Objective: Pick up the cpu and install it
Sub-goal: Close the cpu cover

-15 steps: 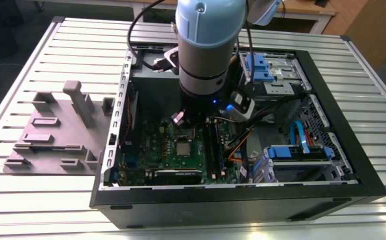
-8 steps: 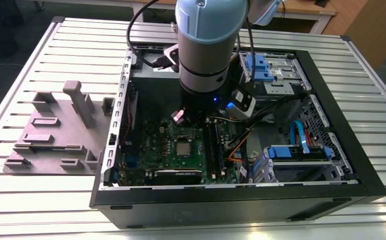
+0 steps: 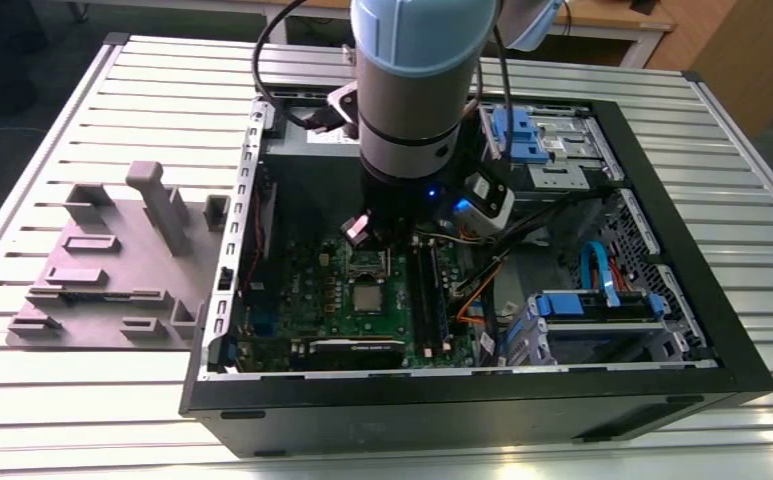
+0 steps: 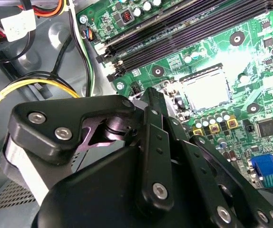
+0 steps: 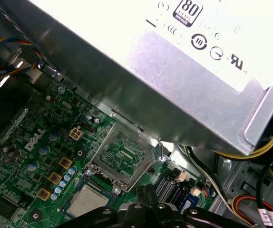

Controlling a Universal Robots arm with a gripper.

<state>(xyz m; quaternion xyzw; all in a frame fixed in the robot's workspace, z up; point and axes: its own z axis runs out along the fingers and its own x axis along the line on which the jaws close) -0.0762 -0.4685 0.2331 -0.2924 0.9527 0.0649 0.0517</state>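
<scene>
- Gripper (image 4: 151, 156) hung low over the motherboard (image 4: 250, 57); pressed together, holding nothing.
- Cpu (image 5: 86, 200) lay flat in its socket, close by the gripper.
- First wrist view: hinged socket frame (image 5: 122, 154) tilted up beside the cpu, power supply (image 5: 174, 71) beyond.
- Exterior view: grey fixture (image 3: 106, 270) on the table outside the case (image 3: 466, 400).

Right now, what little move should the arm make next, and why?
Probably ease the gripper sideways until it hangs above the small silvery square chip: the chip lies flat on the green motherboard beside the raised metal frame, with the gripper off to one side.
</scene>
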